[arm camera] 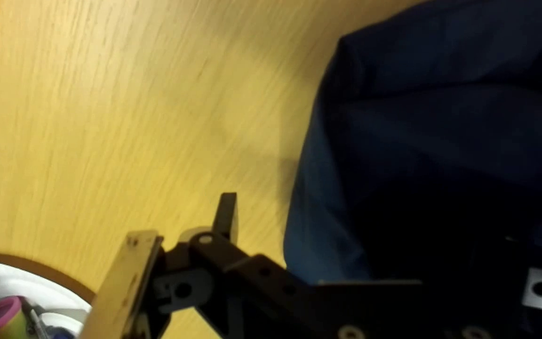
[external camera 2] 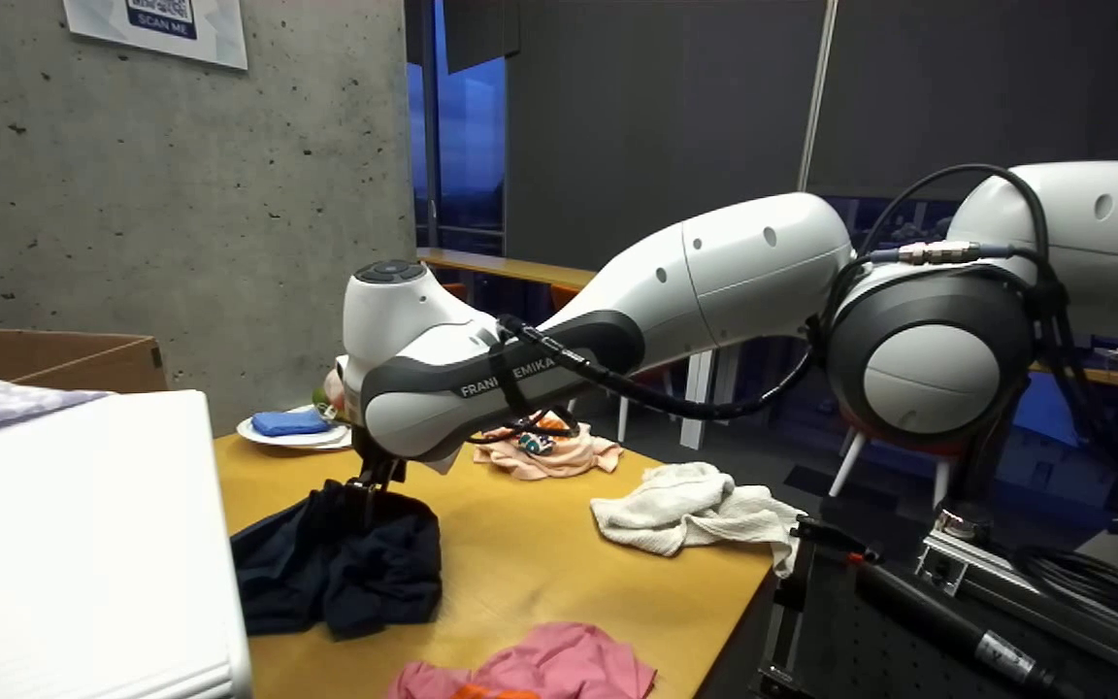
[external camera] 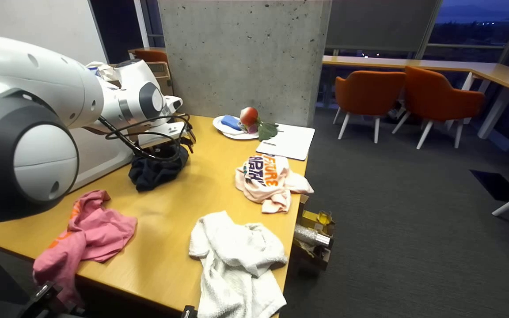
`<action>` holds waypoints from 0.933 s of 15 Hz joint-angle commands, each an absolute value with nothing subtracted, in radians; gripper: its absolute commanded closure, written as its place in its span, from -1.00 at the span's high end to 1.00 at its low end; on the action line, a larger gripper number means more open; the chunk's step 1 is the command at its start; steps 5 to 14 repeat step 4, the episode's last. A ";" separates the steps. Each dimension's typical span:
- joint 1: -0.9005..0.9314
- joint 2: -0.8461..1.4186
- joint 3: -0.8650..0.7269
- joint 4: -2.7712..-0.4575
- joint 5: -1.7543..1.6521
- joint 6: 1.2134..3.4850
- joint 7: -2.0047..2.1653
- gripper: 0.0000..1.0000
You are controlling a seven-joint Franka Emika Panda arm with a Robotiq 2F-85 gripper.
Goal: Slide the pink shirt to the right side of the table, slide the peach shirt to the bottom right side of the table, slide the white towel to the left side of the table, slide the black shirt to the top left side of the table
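Note:
The black shirt lies crumpled beside the white box-like block in both exterior views [external camera: 159, 174] [external camera 2: 345, 573] and fills the right of the wrist view [arm camera: 440, 117]. My gripper [external camera 2: 370, 481] is low over it, fingers pointing down. In the wrist view my gripper [arm camera: 367, 221] is spread open, with the shirt's edge between the fingers; the right finger is lost in the dark. The pink shirt [external camera: 97, 229] [external camera 2: 540, 670] hangs over the table's near edge. The peach shirt [external camera: 267, 181] [external camera 2: 554, 451] lies along the far long edge. The white towel [external camera: 237, 260] [external camera 2: 695, 510] lies at a corner.
A white plate [external camera: 219, 126] with a blue cloth [external camera: 231, 122], a red-and-white round object [external camera: 248, 116] and a green leafy thing [external camera: 267, 131] stands near the concrete pillar. A white board [external camera: 290, 141] lies beside it. A white box-like block [external camera 2: 83, 544] stands near the black shirt.

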State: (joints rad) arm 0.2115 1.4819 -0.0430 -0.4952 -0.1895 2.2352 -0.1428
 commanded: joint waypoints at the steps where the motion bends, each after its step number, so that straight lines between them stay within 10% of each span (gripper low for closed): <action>1: 0.223 1.508 -0.032 -0.423 -0.167 2.218 -0.137 1.00; 14: 0.226 1.507 -0.011 -0.394 -0.148 2.157 -0.183 1.00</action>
